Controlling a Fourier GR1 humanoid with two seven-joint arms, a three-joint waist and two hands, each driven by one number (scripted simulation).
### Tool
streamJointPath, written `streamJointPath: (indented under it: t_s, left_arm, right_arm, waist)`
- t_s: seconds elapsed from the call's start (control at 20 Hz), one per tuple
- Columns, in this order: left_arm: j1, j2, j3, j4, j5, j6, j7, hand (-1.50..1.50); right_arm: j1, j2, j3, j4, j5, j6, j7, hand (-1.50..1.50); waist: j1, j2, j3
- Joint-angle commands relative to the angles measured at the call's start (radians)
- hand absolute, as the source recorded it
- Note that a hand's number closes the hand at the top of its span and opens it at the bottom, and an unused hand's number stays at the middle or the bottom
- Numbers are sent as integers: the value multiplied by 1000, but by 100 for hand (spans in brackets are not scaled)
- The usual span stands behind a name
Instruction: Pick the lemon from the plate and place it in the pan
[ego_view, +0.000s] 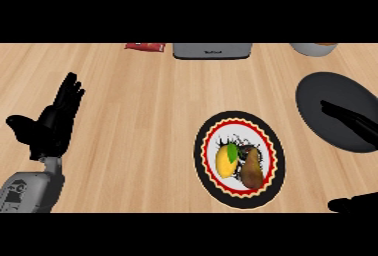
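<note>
The yellow lemon (224, 161), with a green leaf, lies on the left part of a round plate (276, 145) that has a black and red rim. A brown pear rests against the lemon's right side. The dark pan (325, 95) sits to the upper right of the plate, my right hand's fingers reaching over it. My left hand (52, 127) rests open at the far left, fingers up, far from the plate. Another dark bit of my right hand (354, 204) shows at the lower right corner, below the pan.
A grey appliance (212, 51) stands at the counter's far edge, with a red packet (145, 46) to its left and a pale bowl (314, 48) to its right. Bare wood lies between my left hand and the plate.
</note>
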Motion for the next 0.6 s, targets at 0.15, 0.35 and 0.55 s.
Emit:
streamJointPath:
  t_s: [0.15, 0.35, 0.55]
  left_arm:
    - [-9, -51, -39, -3, -40, 12, -4, 0]
    - [-10, -47, 0, 66, -27, -34, -57, 0]
    - [-58, -28, 12, 11, -37, -21, 45, 0]
  right_arm:
    - [-270, 16, 49, -117, 37, 76, 385, -150]
    - [-390, 139, 108, -118, 66, 132, 514, -150]
    - [-449, 207, 114, -52, -14, 235, 494, -150]
  waist:
    - [34, 6, 1]
    - [24, 6, 2]
    - [21, 5, 2]
